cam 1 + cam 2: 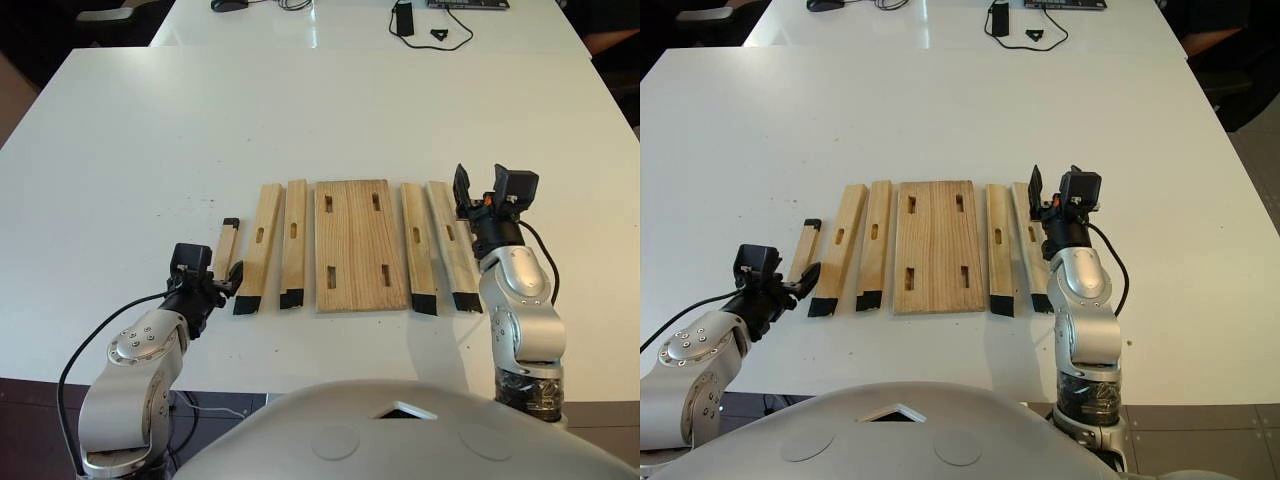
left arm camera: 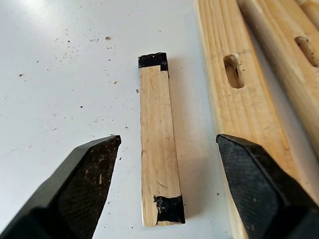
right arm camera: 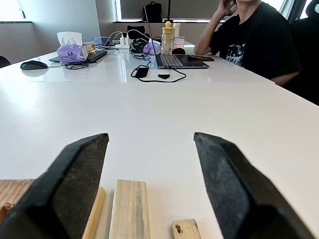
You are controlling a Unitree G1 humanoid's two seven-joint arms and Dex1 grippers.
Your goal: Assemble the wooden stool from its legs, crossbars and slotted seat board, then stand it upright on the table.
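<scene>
The left tool (image 2: 168,149) is spread wide and empty. Its two black fingers (image 2: 84,184) straddle the near end of a short pale wooden crossbar with black-painted ends (image 1: 227,250), which lies flat on the white bench (image 1: 130,150). At 3 o'clock from the crossbar lie two long slotted pale wooden legs (image 1: 259,245), then the flat slotted seat board (image 1: 350,243), then two more legs (image 1: 417,248). The right tool (image 3: 152,149), also released and empty, hovers by the far ends of those right-hand legs. The crossbar looks light, stiff and dry, so it is unlikely to slip. It is best pinched across its narrow sides near mid-length, leaving the black ends free for the slots.
</scene>
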